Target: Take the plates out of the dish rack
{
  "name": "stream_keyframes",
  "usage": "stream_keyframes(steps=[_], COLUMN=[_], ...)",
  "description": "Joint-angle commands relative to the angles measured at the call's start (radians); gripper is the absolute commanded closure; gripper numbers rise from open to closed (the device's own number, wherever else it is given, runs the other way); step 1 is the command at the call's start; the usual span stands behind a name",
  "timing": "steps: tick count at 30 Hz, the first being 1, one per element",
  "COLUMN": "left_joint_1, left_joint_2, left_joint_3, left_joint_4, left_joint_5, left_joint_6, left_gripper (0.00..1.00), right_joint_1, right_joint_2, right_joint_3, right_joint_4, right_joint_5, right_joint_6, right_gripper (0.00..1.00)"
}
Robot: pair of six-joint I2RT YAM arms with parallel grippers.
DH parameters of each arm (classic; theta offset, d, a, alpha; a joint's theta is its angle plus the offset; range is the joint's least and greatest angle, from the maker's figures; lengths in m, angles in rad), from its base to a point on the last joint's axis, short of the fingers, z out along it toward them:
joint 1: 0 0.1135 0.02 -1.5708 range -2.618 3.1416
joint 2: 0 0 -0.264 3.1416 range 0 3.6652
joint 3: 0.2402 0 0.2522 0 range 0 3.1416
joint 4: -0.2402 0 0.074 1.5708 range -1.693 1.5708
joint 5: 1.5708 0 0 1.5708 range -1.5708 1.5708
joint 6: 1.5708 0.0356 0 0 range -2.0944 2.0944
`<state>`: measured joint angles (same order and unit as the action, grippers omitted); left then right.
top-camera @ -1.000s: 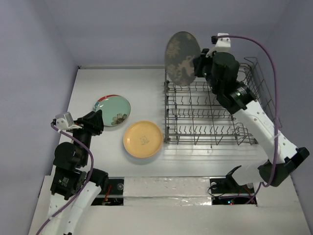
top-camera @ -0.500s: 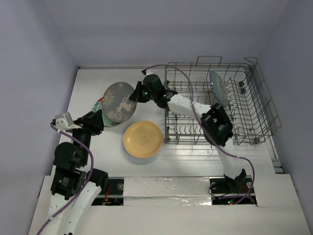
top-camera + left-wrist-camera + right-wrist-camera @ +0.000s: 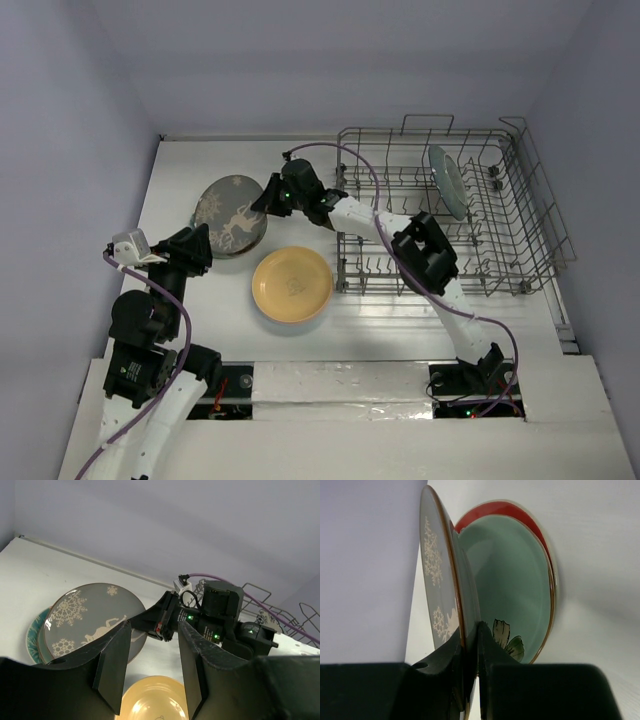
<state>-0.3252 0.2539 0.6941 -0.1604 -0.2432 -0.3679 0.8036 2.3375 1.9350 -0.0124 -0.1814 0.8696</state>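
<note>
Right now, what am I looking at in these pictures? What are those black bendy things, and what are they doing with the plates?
Those are two robot arms with pincher hands called grippers. One picture looks down from above. The other two come from small cameras on each arm's wrist. The right gripper pinches the rim of a grey snowflake plate, tilted over a teal flowered plate on the white table. A yellow plate lies flat beside them. The left gripper is open and empty. An upright plate stands in the wire dish rack.
</note>
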Motion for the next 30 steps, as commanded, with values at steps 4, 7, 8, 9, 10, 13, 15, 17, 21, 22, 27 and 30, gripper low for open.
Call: stream_keyframes(steps=[4, 7, 8, 9, 10, 13, 15, 17, 21, 22, 27, 30], left_joint_1=[0.005, 0.005, 0.005, 0.005, 0.005, 0.005, 0.005, 0.005, 0.005, 0.005, 0.005, 0.005], left_joint_2=[0.008, 0.008, 0.008, 0.007, 0.007, 0.005, 0.002, 0.001, -0.001, -0.002, -0.004, -0.002], left_joint_3=[-0.004, -0.004, -0.002, -0.004, -0.004, -0.004, -0.004, -0.004, -0.004, -0.004, -0.004, -0.004], left_joint_4=[0.048, 0.047, 0.044, 0.044, 0.044, 0.042, 0.041, 0.042, 0.042, 0.042, 0.042, 0.044], left_joint_5=[0.004, 0.002, 0.001, -0.001, -0.001, -0.001, -0.002, -0.002, -0.002, -0.001, -0.004, -0.004], left_joint_6=[0.003, 0.004, 0.004, 0.003, 0.004, 0.003, 0.003, 0.004, 0.004, 0.003, 0.004, 0.006], left_gripper=[0.60, 0.60, 0.60, 0.60, 0.60, 0.60, 0.60, 0.60, 0.60, 0.60, 0.60, 0.60], right_joint_1=[0.025, 0.025, 0.025, 0.025, 0.025, 0.034, 0.034, 0.045, 0.045, 0.045, 0.055, 0.055], right_joint_2=[0.042, 0.060, 0.059, 0.059, 0.059, 0.054, 0.040, 0.014, -0.010, -0.018, -0.078, -0.154], right_joint_3=[0.070, 0.087, 0.085, 0.078, 0.075, 0.073, 0.065, 0.061, 0.102, 0.102, 0.105, 0.064], right_joint_4=[0.160, 0.143, 0.147, 0.152, 0.154, 0.128, 0.080, 0.031, -0.101, -0.115, -0.233, -0.253], right_joint_5=[-0.046, -0.049, -0.050, -0.050, -0.050, -0.040, 0.016, 0.064, 0.159, 0.175, 0.321, 0.376], right_joint_6=[0.086, 0.092, 0.097, 0.106, 0.108, 0.092, 0.047, 0.010, -0.116, -0.135, -0.271, -0.331], right_gripper=[0.83, 0.81, 0.81, 0.79, 0.78, 0.63, 0.48, 0.38, 0.18, 0.16, 0.00, 0.00])
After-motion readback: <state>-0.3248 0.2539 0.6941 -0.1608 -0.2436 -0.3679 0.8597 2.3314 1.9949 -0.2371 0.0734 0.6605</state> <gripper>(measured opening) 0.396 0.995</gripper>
